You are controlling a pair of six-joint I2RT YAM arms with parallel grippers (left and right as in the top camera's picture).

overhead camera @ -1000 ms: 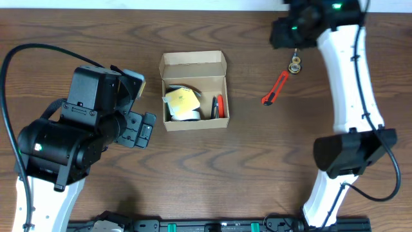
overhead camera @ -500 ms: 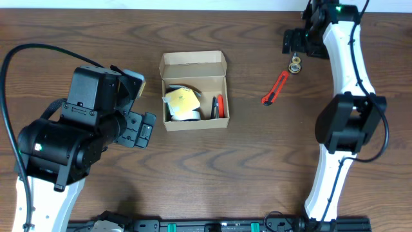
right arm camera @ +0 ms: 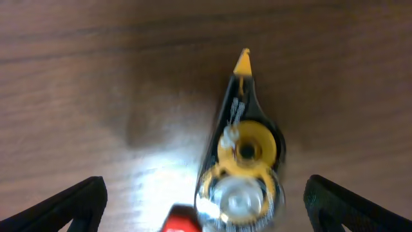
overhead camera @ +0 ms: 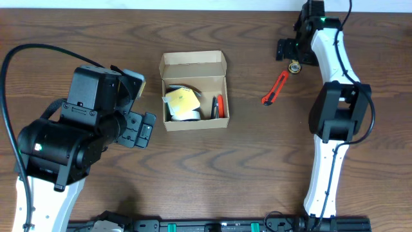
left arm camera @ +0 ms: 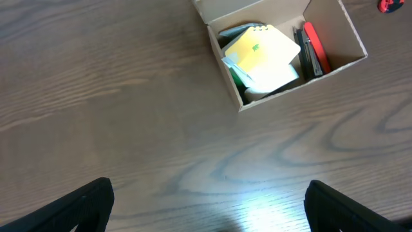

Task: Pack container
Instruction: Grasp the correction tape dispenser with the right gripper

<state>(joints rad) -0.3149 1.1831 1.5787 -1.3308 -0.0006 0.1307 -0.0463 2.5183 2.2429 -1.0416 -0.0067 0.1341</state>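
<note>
Stillness marked the left side: the left end effector (left arm camera: 207, 193) hung above bare worktop (left arm camera: 96, 96) just left of the box (overhead camera: 193, 126), fingers spread wide and holding nothing, exactly as a second before. The box sat open near the middle of the worktop, its flap folded back on the far side. Inside lay a yellow notepad (left arm camera: 261, 48) on top of something white, with a red-and-black item (left arm camera: 313, 50) standing on edge against the right wall. Right of the box a red cutter (overhead camera: 275, 87) lay loose, and beyond it a tape dispenser (right arm camera: 243, 148). The change was here: the right arm had swung in, and the right end effector (right arm camera: 203, 193) now hovered over the dispenser, fingers wide apart on either side. That suggested the dispenser would go in next
</note>
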